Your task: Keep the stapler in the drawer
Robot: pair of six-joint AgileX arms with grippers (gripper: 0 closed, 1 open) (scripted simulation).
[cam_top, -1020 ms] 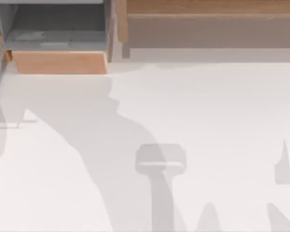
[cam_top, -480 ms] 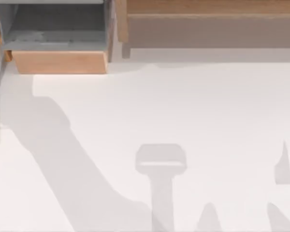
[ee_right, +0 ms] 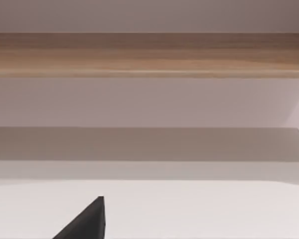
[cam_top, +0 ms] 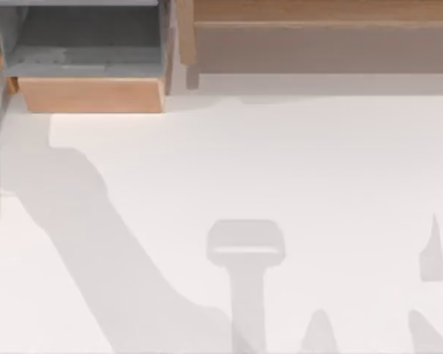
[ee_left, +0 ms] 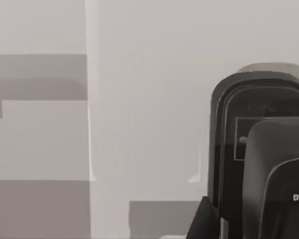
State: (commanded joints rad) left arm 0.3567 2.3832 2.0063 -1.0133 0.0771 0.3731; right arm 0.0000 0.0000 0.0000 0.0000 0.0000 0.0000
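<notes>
The drawer (cam_top: 88,94) stands pulled out at the table's back left, with a light tan front panel and a grey floor (cam_top: 81,40). The stapler is in view. A black fingertip (ee_right: 92,219) of my right gripper pokes into the right wrist view, low above the white table and facing the wooden shelf unit (ee_right: 149,55). In the left wrist view the black rounded stapler stands over the white table.
A wide brown wooden shelf unit (cam_top: 317,37) runs along the back, right of the drawer. Arm shadows lie across the white table (cam_top: 295,162), one broad band running from the drawer's front down toward the front edge.
The broad shadow on the table's left swung left, away from the middle, a second ago. Since half a second ago nothing has visibly moved.
</notes>
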